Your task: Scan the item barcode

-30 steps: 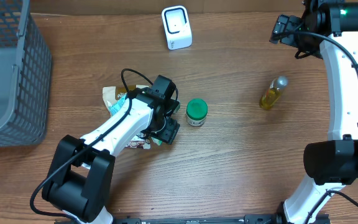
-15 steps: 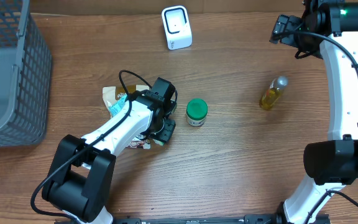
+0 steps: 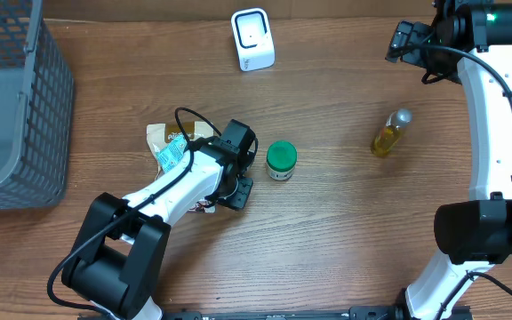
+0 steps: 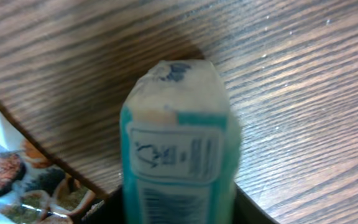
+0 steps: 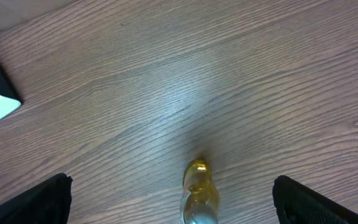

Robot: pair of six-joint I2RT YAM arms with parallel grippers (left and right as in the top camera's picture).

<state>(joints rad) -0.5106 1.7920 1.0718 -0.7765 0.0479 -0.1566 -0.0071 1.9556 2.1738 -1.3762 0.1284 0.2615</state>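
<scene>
In the left wrist view a teal-and-white packet (image 4: 176,149) stands between my left gripper's (image 4: 178,211) jaws, its printed label facing the camera with blurred dark lines low down. The black fingers (image 4: 114,208) are closing in on both of its sides, but the gripper is not yet shut on it. From overhead the left gripper (image 3: 230,184) hides this packet, next to a pile of snack packets (image 3: 169,147). The white scanner (image 3: 252,39) stands at the table's far edge. My right gripper (image 3: 407,40) hangs open high at the back right, above a yellow oil bottle (image 5: 199,193), its fingers (image 5: 48,199) wide apart.
A jar with a green lid (image 3: 281,160) stands just right of the left gripper. The oil bottle (image 3: 390,133) stands at the right. A grey mesh basket (image 3: 34,116) fills the left side. Another printed snack packet (image 4: 17,180) lies left of the teal one.
The left gripper's jaws have closed in on the teal packet, and its wrist has shifted slightly right and toward the front. The right arm has not moved.
</scene>
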